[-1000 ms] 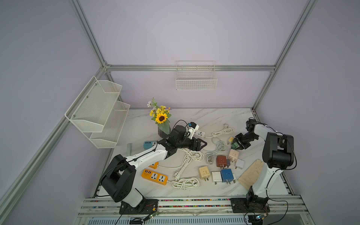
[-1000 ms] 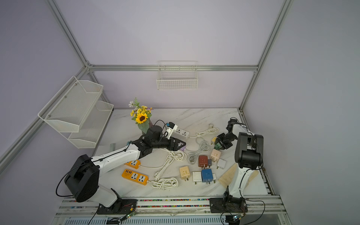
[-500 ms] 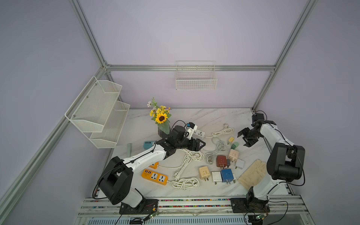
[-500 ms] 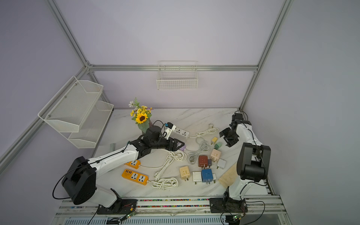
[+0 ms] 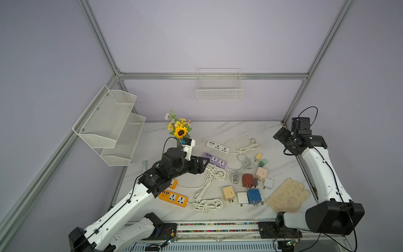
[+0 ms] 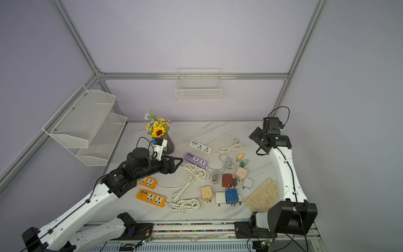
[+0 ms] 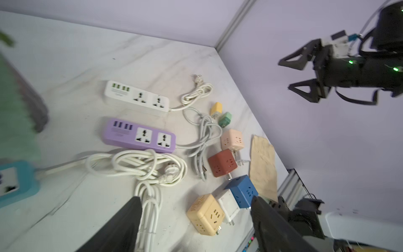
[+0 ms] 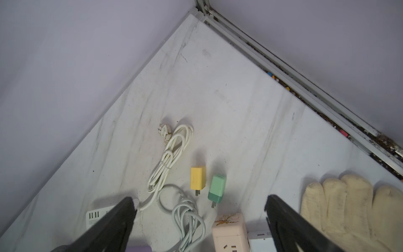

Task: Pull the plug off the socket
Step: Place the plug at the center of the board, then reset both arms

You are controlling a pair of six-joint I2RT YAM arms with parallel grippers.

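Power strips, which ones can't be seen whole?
Teal power strip: left wrist view, blurred, cut off by the edge.
Far orange power strip: in a top view, mostly behind the left arm.
White power strip: right wrist view, partly behind a gripper finger.
Purple power strip: right wrist view, cut off by the edge.

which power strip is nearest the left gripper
The purple power strip: its end is by the left gripper; the white strip sits beyond it, the orange strips nearer the front.

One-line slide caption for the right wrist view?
Open right gripper frames yellow plug and green plug lying loose on the marble table.
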